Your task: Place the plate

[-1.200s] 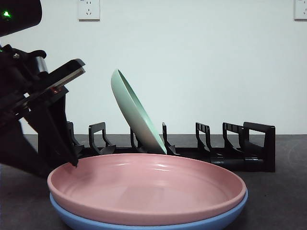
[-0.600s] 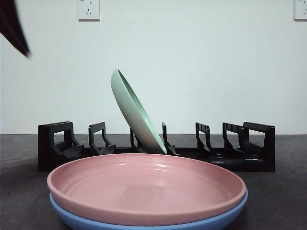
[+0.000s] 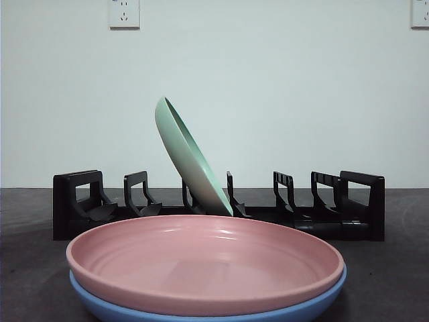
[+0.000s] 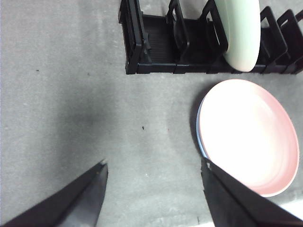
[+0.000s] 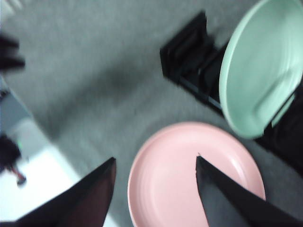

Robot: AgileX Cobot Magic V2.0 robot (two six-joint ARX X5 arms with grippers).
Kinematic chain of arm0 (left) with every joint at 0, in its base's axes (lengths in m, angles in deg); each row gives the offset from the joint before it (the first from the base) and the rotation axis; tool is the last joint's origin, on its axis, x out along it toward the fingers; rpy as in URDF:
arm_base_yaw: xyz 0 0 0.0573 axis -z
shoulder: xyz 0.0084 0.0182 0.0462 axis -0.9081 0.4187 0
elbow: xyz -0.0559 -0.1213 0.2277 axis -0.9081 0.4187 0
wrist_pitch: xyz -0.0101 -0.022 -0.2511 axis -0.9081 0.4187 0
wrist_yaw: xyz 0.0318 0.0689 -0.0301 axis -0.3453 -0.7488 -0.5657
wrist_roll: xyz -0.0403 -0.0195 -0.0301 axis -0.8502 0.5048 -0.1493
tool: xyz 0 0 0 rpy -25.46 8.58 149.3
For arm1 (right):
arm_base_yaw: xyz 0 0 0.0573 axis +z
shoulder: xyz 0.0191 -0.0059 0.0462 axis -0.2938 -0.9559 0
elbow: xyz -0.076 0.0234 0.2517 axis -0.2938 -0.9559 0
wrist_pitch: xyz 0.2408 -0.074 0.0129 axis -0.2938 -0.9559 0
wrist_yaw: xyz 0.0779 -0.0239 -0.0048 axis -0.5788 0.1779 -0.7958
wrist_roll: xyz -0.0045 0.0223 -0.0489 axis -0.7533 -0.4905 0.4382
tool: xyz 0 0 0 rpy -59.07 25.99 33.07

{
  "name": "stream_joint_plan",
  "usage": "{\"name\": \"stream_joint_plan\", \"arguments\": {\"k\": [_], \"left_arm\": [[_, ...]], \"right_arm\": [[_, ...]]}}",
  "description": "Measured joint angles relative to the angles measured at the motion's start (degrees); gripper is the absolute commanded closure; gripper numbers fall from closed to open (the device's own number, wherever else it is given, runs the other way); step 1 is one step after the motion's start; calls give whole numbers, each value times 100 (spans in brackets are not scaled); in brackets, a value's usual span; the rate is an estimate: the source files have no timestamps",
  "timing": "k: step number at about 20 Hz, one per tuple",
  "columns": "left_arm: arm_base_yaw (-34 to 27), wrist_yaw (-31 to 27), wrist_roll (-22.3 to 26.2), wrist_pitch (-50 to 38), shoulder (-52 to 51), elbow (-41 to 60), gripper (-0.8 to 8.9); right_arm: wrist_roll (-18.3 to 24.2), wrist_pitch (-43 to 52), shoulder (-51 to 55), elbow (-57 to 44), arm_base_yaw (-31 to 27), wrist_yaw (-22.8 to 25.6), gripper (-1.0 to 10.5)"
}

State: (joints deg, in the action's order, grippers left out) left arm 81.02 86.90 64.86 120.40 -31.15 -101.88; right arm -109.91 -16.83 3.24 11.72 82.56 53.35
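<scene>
Left gripper [image 4: 151,177] hangs high over bare table [image 4: 71,109], jaws spread wide, holding nothing. Ahead of it and off to one side lies the pink plate [image 4: 248,135], stacked on a blue plate [image 4: 198,135] whose rim just shows. Farther out stands the black rack [image 4: 156,47], with a green plate [image 4: 241,33] leaning tilted in one of its slots. Right gripper [image 5: 155,172], also raised, jaws wide apart and empty, sits above the pink plate's near edge; view blurred. Front view: no arm in sight, pink plate on blue just before the rack.
</scene>
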Motion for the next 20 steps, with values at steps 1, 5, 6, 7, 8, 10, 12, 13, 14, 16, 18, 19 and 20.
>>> {"name": "stream_joint_plan", "arguments": {"k": [1,5,6,7,8,10,12,13,14,16,18,19,20], "left_arm": [[0,0,-17,0,0,0,500],[0,0,-168,-2,0,0,501],[0,0,-203,-2,0,0,500],[0,0,-247,-2,0,0,501],[0,0,-280,-2,0,0,501],[0,0,-343,-2,0,0,501],[0,0,-389,-2,0,0,501],[0,0,-404,-2,0,0,500],[0,0,-413,-2,0,0,501],[0,0,-468,-2,2,0,501],[-2,0,-492,0,2,0,500],[0,0,-527,2,2,0,501],[0,0,-557,4,2,0,501]], "right_arm": [[50,26,-160,160,-280,-234,673],[361,22,-990,879,-964,-518,672],[444,17,-1211,1078,-1038,-551,670],[546,17,-1482,1318,-1110,-566,668],[629,20,-1707,1523,-1165,-568,668],[774,26,-2210,1939,-1255,-553,668],[872,70,-2658,2243,-1298,-507,668],[920,81,-2870,2376,-1303,-490,668],[946,164,-3003,2413,-1303,-428,668],[988,297,-3217,2420,-1327,-385,668],[994,343,-3346,2420,-1384,-382,668],[1001,345,-3388,2420,-1408,-380,668],[1008,345,-3412,2420,-1451,-380,668]]}}
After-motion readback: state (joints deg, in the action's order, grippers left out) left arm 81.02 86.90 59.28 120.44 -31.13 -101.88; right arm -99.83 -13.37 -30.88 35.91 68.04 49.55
